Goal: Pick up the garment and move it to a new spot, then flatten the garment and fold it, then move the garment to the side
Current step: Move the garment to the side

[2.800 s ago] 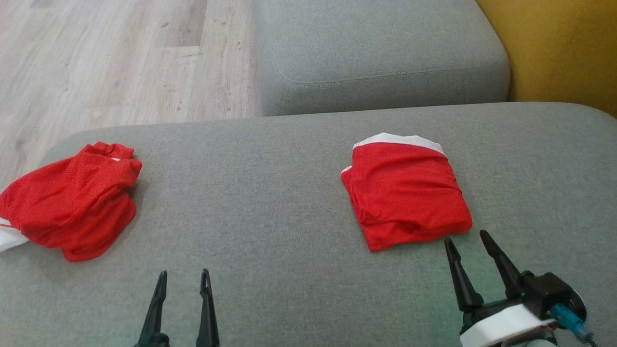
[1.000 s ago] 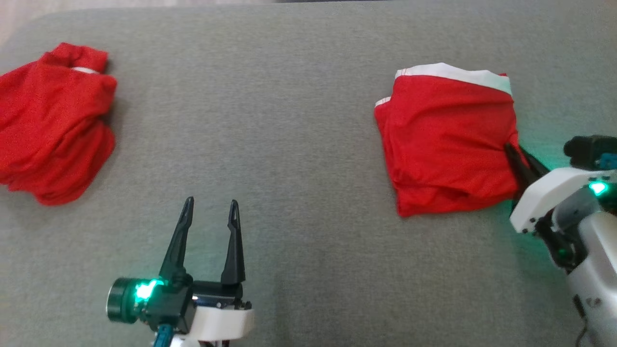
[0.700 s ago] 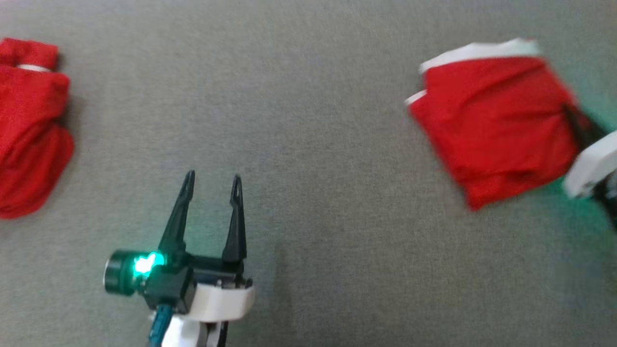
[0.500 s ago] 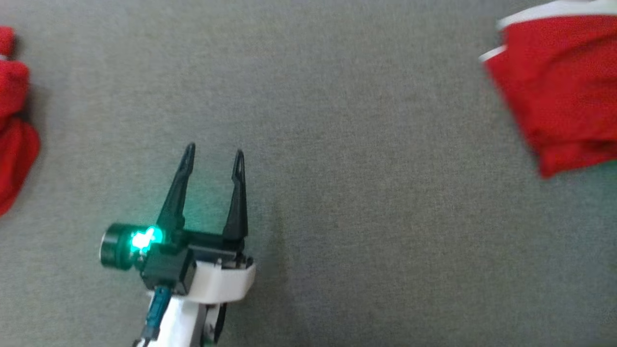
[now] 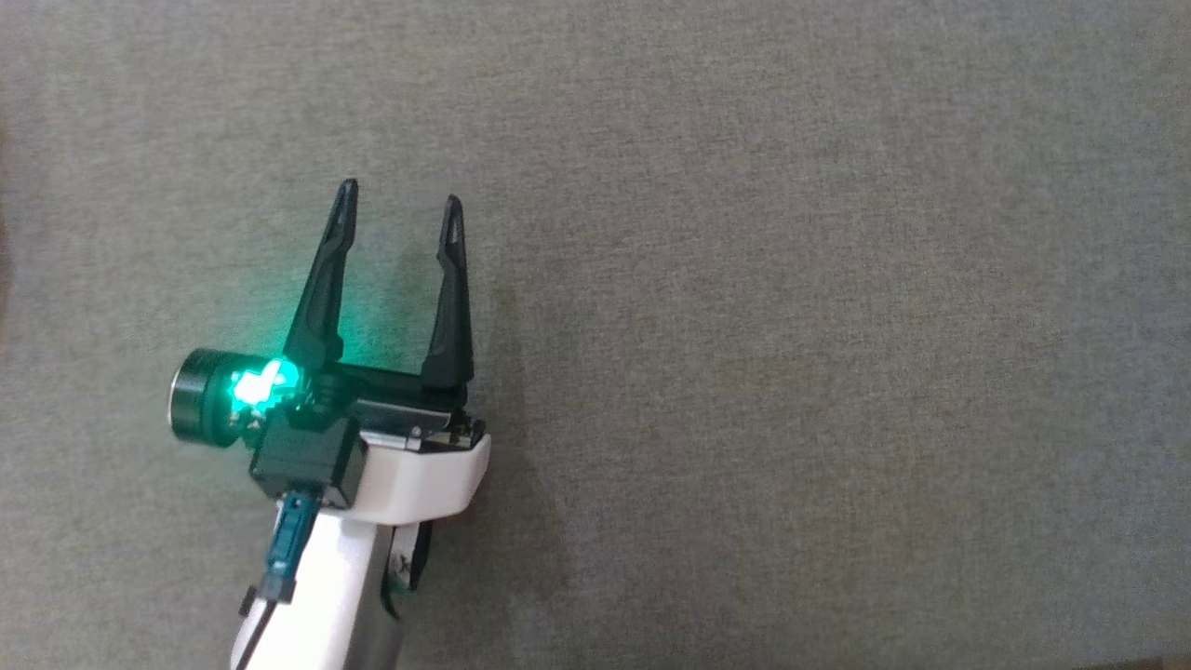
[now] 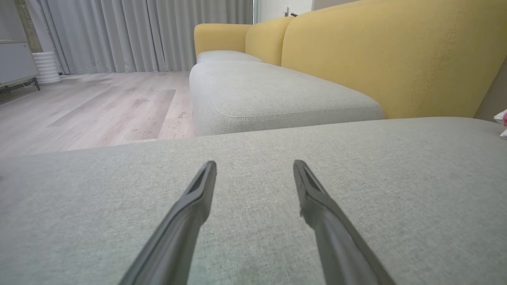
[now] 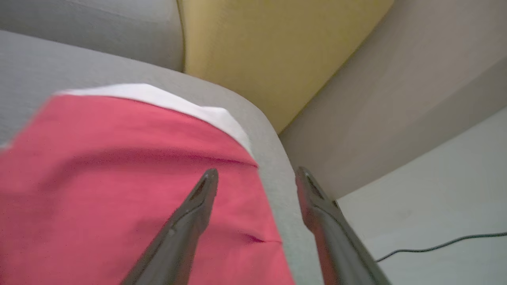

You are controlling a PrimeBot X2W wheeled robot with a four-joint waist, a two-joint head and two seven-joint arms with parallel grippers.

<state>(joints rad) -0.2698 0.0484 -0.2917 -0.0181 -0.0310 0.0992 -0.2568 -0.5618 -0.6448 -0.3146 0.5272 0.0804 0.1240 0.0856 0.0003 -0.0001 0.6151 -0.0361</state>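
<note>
The garment (image 7: 119, 178), red with a white band, lies folded on the grey cushion (image 7: 273, 158) close to its rounded edge. My right gripper (image 7: 257, 172) is open just above the garment's near edge, one finger over the red cloth and the other past the cushion's edge. Nothing is gripped between them. My left gripper (image 5: 398, 195) rests open over bare grey cushion (image 5: 791, 326), and its wrist view shows the same spread fingers (image 6: 254, 164). A sliver of white and pink cloth (image 6: 502, 120) peeks in at that view's right edge.
A second grey seat cushion (image 6: 277, 95) and yellow sofa backs (image 6: 376, 51) stand beyond the left gripper, with wooden floor (image 6: 99, 107) and curtains to their left. Beside the garment the cushion drops to a pale floor with a dark cable (image 7: 435, 245).
The head camera has dipped closer to the cushion, so both red garments have left its view. The right gripper was shut on the folded garment's edge, pulled it rightward, and is now open.
</note>
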